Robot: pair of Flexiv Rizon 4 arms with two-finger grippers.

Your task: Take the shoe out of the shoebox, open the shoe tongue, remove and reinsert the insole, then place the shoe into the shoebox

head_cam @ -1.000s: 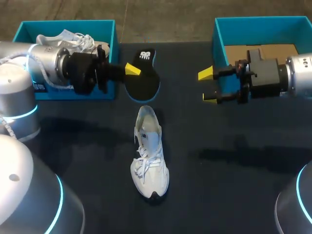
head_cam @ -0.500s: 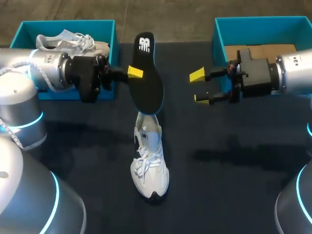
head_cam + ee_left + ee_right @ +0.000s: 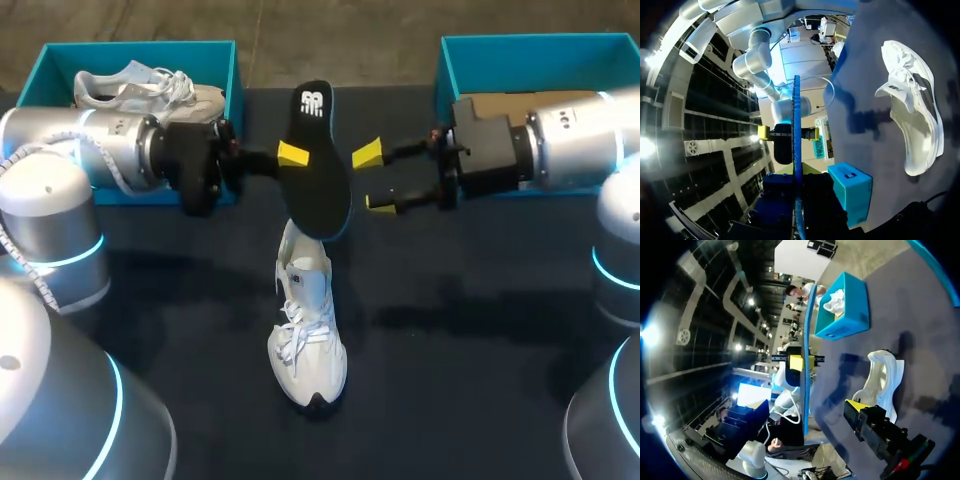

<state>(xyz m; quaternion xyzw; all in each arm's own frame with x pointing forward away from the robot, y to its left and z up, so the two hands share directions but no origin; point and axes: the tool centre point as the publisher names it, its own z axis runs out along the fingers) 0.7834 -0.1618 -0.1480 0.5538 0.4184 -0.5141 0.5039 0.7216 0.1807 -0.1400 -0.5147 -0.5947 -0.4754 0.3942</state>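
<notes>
The left jaws clamp the insole [image 3: 318,170], long axis twelve-to-six above the heel of the shoe [image 3: 308,330], while the open right jaws hover just at its three o'clock.

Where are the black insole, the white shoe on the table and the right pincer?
black insole [image 3: 322,185], head view, middle of its dark surface.
white shoe [image 3: 303,335], head view, on its laces.
right pincer [image 3: 373,179], head view, midway between its yellow tips.
</notes>
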